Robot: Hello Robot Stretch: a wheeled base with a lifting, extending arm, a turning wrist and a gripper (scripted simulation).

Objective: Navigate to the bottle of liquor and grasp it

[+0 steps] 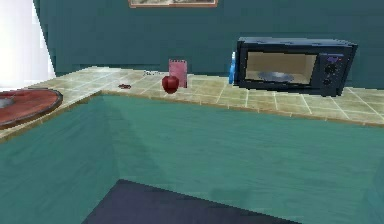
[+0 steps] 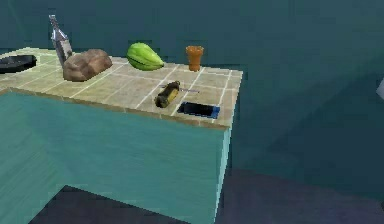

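Observation:
In the arm side view a tall, pale grey, slim-necked bottle (image 2: 60, 40) stands upright at the far left of the tiled countertop (image 2: 120, 92), next to a brown loaf (image 2: 87, 65). A short dark cylinder with a yellowish end (image 2: 168, 94) lies on its side near the counter's front edge.
The arm side view has a green melon-like fruit (image 2: 145, 56), an orange cup (image 2: 195, 57), a flat phone (image 2: 199, 109) and a dark pan (image 2: 15, 63) on the counter, which ends at the right. The forward view has a red apple (image 1: 171, 84), a pink box (image 1: 178, 70), a microwave (image 1: 293, 66) and a round reddish plate (image 1: 25, 104) on an L-shaped teal counter (image 1: 200, 150).

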